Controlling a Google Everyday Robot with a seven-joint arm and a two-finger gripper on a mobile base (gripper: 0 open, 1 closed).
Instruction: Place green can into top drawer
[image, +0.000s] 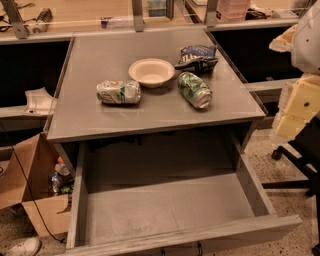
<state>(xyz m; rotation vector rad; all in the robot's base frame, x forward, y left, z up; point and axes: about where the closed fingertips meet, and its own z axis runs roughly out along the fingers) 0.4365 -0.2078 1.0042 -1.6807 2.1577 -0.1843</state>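
The green can (194, 90) lies on its side on the grey tabletop (85, 120), right of centre, with its silver end toward the front right. The top drawer (170, 205) is pulled fully open below the tabletop, and nothing lies on its flat grey bottom. My gripper shows in the camera view. Its white and pale yellow parts show at the right edge, beside the table and apart from the can.
A paler white-and-green can (118, 92) lies on its side left of a white bowl (151, 72). A blue chip bag (196, 56) lies behind the green can. A cardboard box (35, 190) sits on the floor at left, and a chair base (295, 170) at right.
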